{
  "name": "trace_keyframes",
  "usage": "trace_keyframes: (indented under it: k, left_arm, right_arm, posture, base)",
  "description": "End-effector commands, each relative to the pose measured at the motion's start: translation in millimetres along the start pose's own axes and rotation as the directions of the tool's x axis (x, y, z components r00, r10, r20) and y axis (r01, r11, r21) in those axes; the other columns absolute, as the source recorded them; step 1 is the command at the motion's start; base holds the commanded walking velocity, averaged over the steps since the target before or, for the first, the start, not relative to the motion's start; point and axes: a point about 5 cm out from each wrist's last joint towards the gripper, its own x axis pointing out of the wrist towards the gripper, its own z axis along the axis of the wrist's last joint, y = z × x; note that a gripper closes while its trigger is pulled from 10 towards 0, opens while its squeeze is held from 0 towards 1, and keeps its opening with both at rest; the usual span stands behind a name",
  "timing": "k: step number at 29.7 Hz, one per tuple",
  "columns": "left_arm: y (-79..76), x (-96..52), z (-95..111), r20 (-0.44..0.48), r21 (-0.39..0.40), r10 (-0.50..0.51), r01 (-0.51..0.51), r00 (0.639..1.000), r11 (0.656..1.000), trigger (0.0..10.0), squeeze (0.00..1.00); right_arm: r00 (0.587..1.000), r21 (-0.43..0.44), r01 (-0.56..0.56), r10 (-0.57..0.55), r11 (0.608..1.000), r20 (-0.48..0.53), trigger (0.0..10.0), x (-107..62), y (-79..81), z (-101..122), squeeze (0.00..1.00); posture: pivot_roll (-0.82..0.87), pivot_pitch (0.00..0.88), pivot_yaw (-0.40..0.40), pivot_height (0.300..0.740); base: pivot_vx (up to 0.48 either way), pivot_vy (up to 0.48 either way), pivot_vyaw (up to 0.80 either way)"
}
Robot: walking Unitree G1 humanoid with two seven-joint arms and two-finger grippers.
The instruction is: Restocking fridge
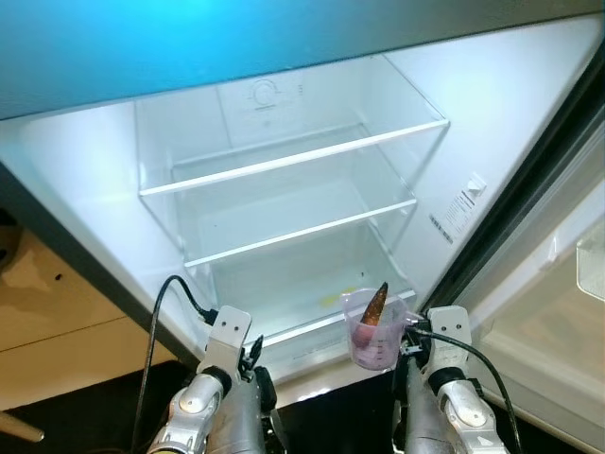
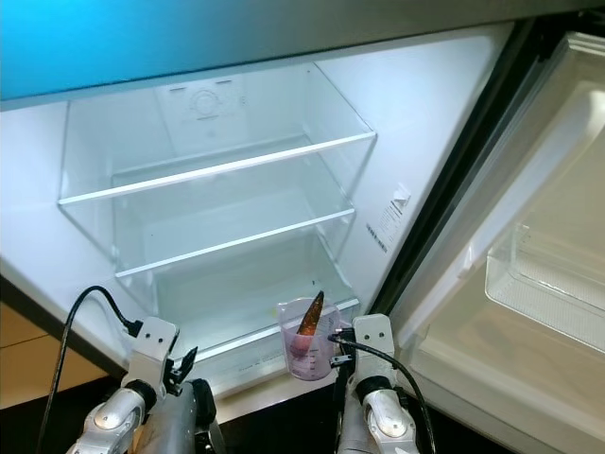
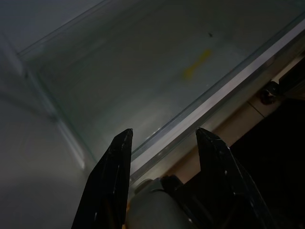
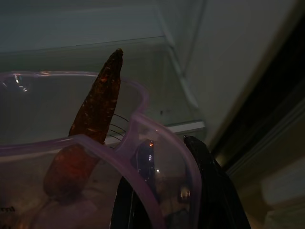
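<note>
The open white fridge (image 1: 113, 180) stands with its lit interior facing the robot, two clear glass shelves (image 1: 293, 159) inside it, one above the other, and a clear drawer-like compartment (image 1: 302, 293) under the lower shelf, with a small yellow mark (image 3: 196, 63) on its floor. A round control dial (image 1: 265, 95) sits on the fridge's back wall above the upper shelf, and a printed label (image 1: 456, 210) is stuck on the fridge's right inner wall. The fridge's door (image 2: 529, 284) hangs open to the right of the interior, with a clear door bin (image 2: 546, 276) on its inner side. The right gripper (image 4: 167, 200) holds a translucent purple plastic measuring cup (image 1: 371, 331) just in front of the fridge's bottom compartment, its black fingers (image 4: 209, 191) closed on the cup's handle side; a dark reddish-brown, pointed, carrot-shaped piece (image 1: 375, 303) stands tilted in the cup, its tip rising above the rim. The left gripper (image 3: 162, 138) is empty, its two black fingers spread apart, pointing at the front edge of the fridge's bottom compartment, to the left of the cup. A tan floor (image 1: 57, 312) lies to the left of the fridge
</note>
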Motion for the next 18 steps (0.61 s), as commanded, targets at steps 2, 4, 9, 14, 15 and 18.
trace_keyframes:
  k: [2, 4, 9, 14, 15, 18]
  left_arm:
    - [4.8, -4.3, -6.8, -0.026, -0.003, 0.007, -0.007, 1.000, 1.000, 10.0, 0.00]
    - [5.0, -3.9, -4.8, -0.018, 0.003, 0.004, -0.004, 1.000, 1.000, 10.0, 0.00]
    - [5.6, -2.1, 3.2, 0.013, 0.009, -0.004, 0.004, 1.000, 1.000, 10.0, 0.00]
    - [-1.7, 6.4, 41.2, 0.158, 0.069, -0.081, 0.071, 0.984, 0.995, 10.0, 0.00]
    - [-4.0, 6.6, 47.2, 0.182, 0.088, -0.103, 0.088, 0.978, 0.992, 10.0, 0.00]
    - [-12.1, 4.0, 64.4, 0.251, 0.132, -0.168, 0.139, 0.953, 0.982, 10.0, 0.00]
  right_arm:
    - [0.995, 0.020, 0.050, -0.052, 0.999, 0.081, 10.0, 3.8, -10.4, 15.9, 0.00]
    - [0.991, 0.017, 0.065, -0.066, 0.998, 0.114, 10.0, 6.1, -14.1, 24.0, 0.00]
    - [0.972, 0.004, 0.103, -0.102, 0.995, 0.210, 10.0, 10.1, -22.5, 47.4, 0.00]
    - [0.923, -0.015, 0.136, -0.121, 0.991, 0.366, 10.0, 13.2, -28.9, 87.7, 0.00]
    - [0.917, -0.018, 0.133, -0.116, 0.991, 0.381, 10.0, 13.3, -28.0, 91.8, 0.00]
    - [0.902, -0.027, 0.130, -0.107, 0.991, 0.418, 10.0, 12.8, -26.2, 101.9, 0.00]
  posture:
    - [-0.06, 0.147, 0.020, 0.560]
    - [-0.06, 0.149, 0.025, 0.560]
    - [-0.05, 0.155, 0.038, 0.560]
    - [-0.05, 0.156, 0.048, 0.560]
    - [-0.05, 0.156, 0.048, 0.560]
    - [-0.05, 0.156, 0.046, 0.560]
  base:
    - [0.000, 0.000, 0.00]
    - [0.000, 0.000, 0.00]
    - [0.000, 0.000, 0.00]
    - [0.000, 0.000, 0.00]
    - [0.000, 0.000, 0.00]
    - [0.000, 0.000, 0.00]
